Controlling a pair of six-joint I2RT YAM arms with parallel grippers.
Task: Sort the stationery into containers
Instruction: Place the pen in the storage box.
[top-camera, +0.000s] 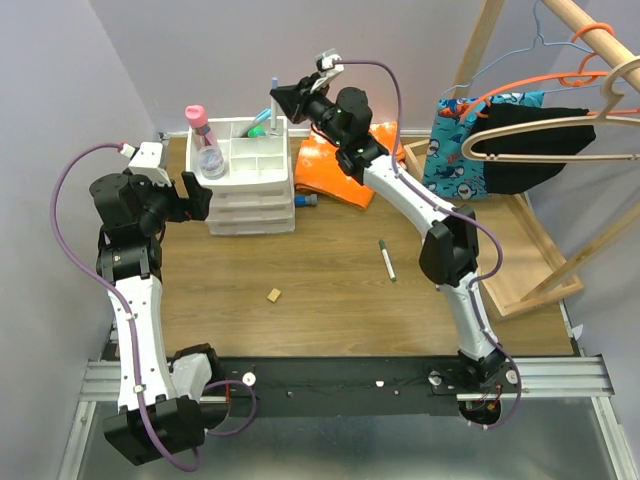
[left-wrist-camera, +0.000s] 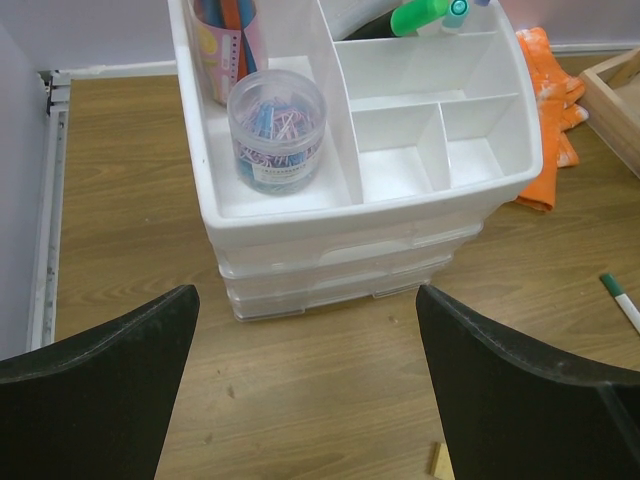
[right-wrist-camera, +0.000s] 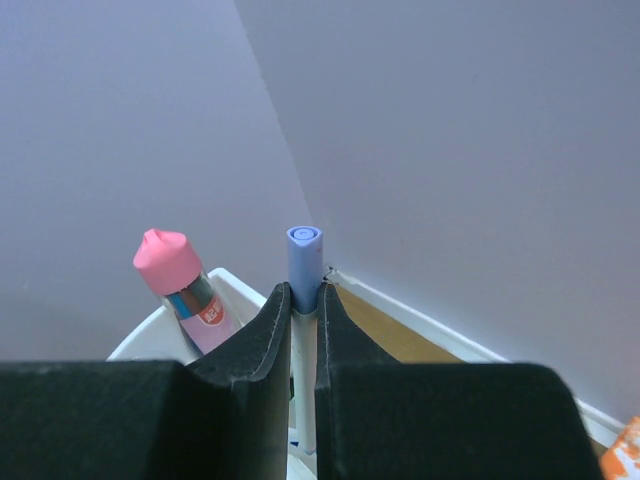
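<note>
Right tool (right-wrist-camera: 303, 300) clenched on the upright blue-capped pen (right-wrist-camera: 304, 250) at one o'clock of the drawer unit (top-camera: 250, 212), left tool (left-wrist-camera: 307, 300) released: a crooked drop could topple it out.

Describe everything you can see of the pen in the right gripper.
The pen is slim, with a white, plastic-looking barrel and a pale blue cap whose top is a rounded triangle. It stands upright, cap up. The right gripper is shut on it just below the cap, pressing it from both sides. Its lower end points down into the back of the top tray on the drawer unit. The tip is hidden, so I cannot tell whether it rests on anything.
</note>
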